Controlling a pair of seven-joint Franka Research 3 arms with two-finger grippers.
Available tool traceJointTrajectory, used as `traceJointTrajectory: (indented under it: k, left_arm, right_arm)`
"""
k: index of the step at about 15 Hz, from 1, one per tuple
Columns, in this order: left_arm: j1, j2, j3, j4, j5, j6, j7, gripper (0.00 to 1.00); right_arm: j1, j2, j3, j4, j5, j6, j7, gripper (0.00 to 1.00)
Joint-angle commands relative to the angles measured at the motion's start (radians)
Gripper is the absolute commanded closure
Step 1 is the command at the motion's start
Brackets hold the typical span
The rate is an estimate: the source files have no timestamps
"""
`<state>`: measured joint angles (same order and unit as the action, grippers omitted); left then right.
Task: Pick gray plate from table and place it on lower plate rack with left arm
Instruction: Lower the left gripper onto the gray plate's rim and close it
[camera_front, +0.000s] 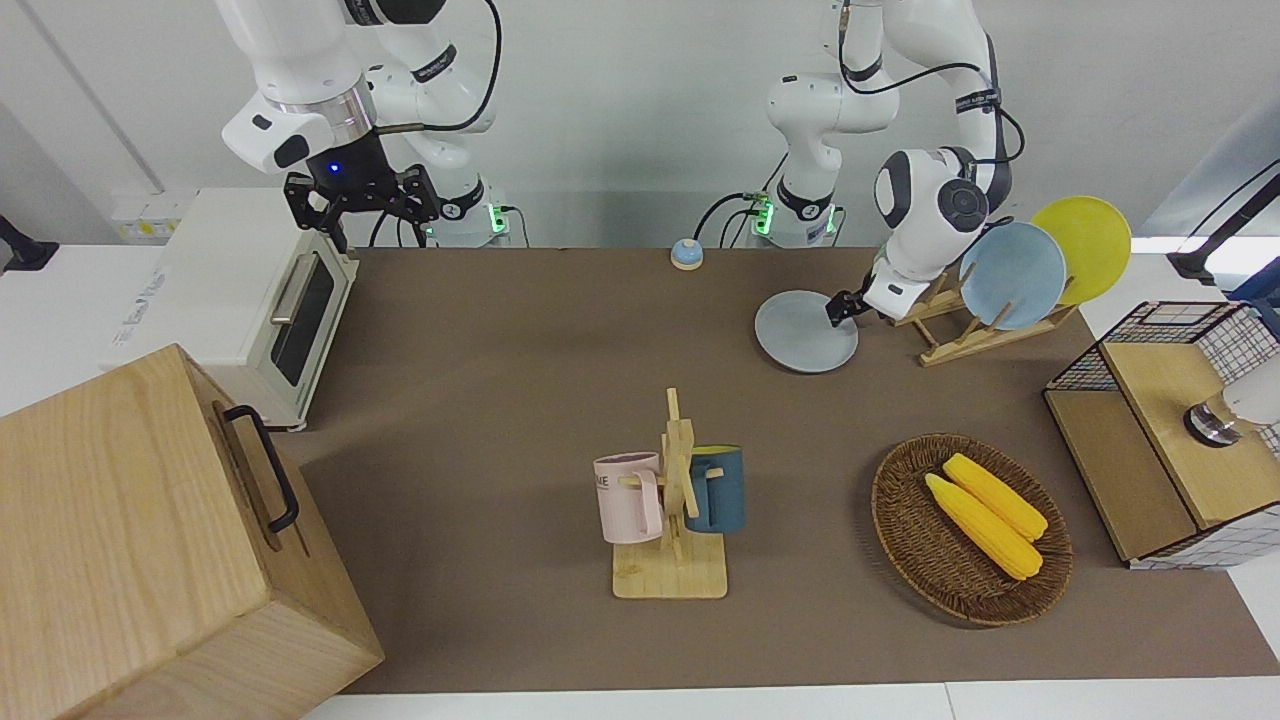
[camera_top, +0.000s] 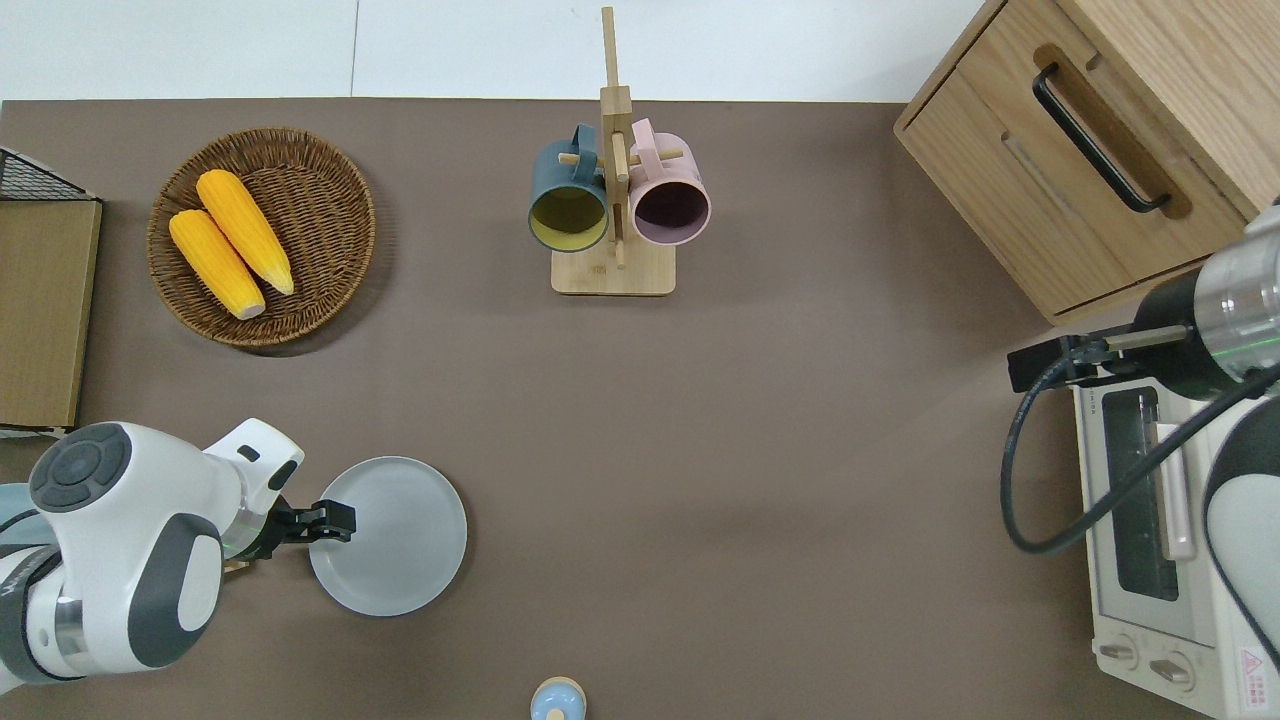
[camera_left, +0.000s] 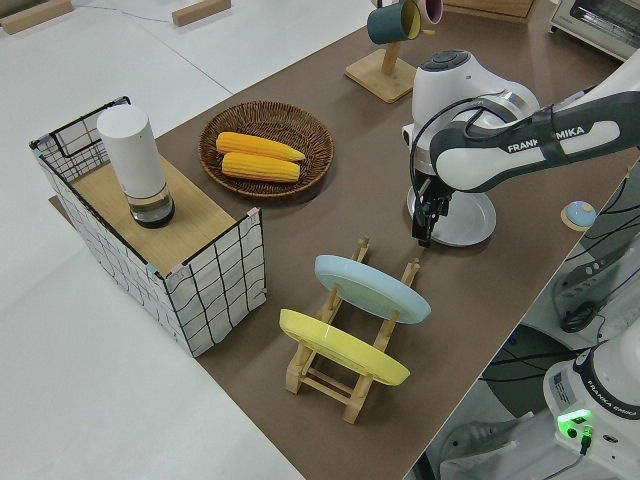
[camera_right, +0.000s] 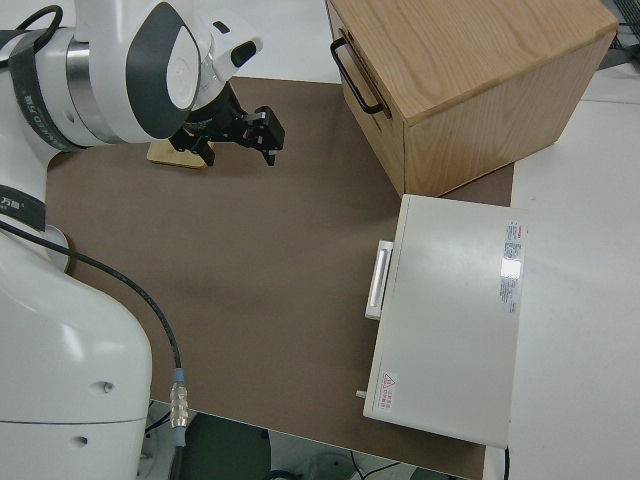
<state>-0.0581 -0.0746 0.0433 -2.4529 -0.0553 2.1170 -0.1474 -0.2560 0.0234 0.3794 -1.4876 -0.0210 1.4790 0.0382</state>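
Note:
The gray plate (camera_top: 400, 540) lies flat on the brown table (camera_top: 760, 450), next to the lower plate rack (camera_front: 950, 345). It also shows in the front view (camera_front: 795, 335) and the left side view (camera_left: 470, 215). My left gripper (camera_top: 335, 522) is low at the plate's rim on the rack side, fingers open astride the rim; it also shows in the front view (camera_front: 835, 312) and the left side view (camera_left: 428, 228). The rack (camera_left: 340, 375) holds a light blue plate (camera_front: 1012, 275) and a yellow plate (camera_front: 1085, 245). My right gripper (camera_front: 360, 200) is parked and open.
A mug stand (camera_top: 612, 200) with two mugs stands mid-table. A wicker basket (camera_top: 330, 230) holds two corn cobs. A wire box (camera_front: 1170, 430) stands at the left arm's end. A wooden cabinet (camera_front: 150, 540) and a toaster oven (camera_front: 250, 300) stand at the right arm's end. A small bell (camera_front: 686, 254) sits near the robots.

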Motion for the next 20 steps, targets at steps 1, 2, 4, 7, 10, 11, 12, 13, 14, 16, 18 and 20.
traceJointTrajectory:
  k: [1, 2, 4, 7, 10, 11, 12, 13, 14, 16, 18, 20]
  left_arm:
    - [0.006, 0.030, -0.002, -0.009, -0.023, 0.024, 0.002, 0.03]
    - [0.006, 0.033, -0.002, -0.009, -0.023, 0.026, 0.002, 0.07]
    - [0.010, 0.033, -0.002, -0.009, -0.023, 0.026, -0.003, 0.23]
    - [0.012, 0.033, -0.002, -0.006, -0.026, 0.026, -0.009, 0.53]
    - [0.012, 0.033, -0.002, -0.003, -0.026, 0.026, -0.009, 0.77]
    - [0.012, 0.033, -0.002, -0.003, -0.026, 0.026, -0.009, 0.85]
    - [0.012, 0.032, -0.002, -0.003, -0.026, 0.026, -0.008, 0.92]
    - [0.012, 0.033, -0.002, -0.001, -0.026, 0.026, -0.008, 0.99]
    - [0.014, 0.032, -0.002, -0.001, -0.026, 0.026, -0.008, 1.00]
    - [0.014, 0.032, -0.002, 0.000, -0.029, 0.026, -0.006, 1.00]
    - [0.014, 0.032, 0.000, 0.002, -0.032, 0.026, -0.003, 1.00]
    - [0.020, 0.032, 0.000, 0.006, -0.032, 0.024, -0.001, 1.00]
  right_arm:
    - [-0.026, -0.002, 0.024, 0.010, -0.002, -0.017, 0.014, 0.017]
    - [-0.026, -0.002, 0.024, 0.010, -0.002, -0.017, 0.014, 0.017]
    - [-0.026, -0.002, 0.024, 0.010, -0.002, -0.017, 0.014, 0.017]
    - [-0.026, -0.002, 0.024, 0.010, -0.002, -0.017, 0.014, 0.017]
    - [-0.026, -0.002, 0.024, 0.010, -0.002, -0.017, 0.014, 0.017]
    - [-0.026, -0.002, 0.024, 0.010, -0.002, -0.017, 0.014, 0.017]
    - [-0.026, -0.002, 0.024, 0.010, -0.002, -0.017, 0.014, 0.017]
    - [-0.026, -0.002, 0.024, 0.010, -0.002, -0.017, 0.014, 0.017]
    - [-0.026, -0.002, 0.024, 0.010, -0.002, -0.017, 0.014, 0.017]
    - [-0.026, -0.002, 0.024, 0.010, -0.002, -0.017, 0.014, 0.017]
    - [-0.026, -0.002, 0.024, 0.010, -0.004, -0.017, 0.014, 0.017]
    - [-0.026, -0.002, 0.024, 0.010, -0.002, -0.017, 0.014, 0.017]
